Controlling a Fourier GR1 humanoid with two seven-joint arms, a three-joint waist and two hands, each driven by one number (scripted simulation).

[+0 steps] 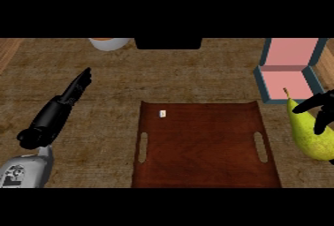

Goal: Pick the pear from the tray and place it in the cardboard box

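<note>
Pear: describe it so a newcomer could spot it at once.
Start at the brown wooden tray in the view's middle and go past its right edge. There, just nearer than the pink-lined box, the right hand curls round the pear. It is the only yellow-green thing, stem toward the box.

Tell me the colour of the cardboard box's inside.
Pink inside, with a blue-grey rim; the cardboard box shows best in the head view.

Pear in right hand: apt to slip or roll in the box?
The pear looks smooth and glossy, so it may slip; fingers of the right hand cross only its upper part. Rounded and tapered, it would probably roll in a curve inside the cardboard box.
</note>
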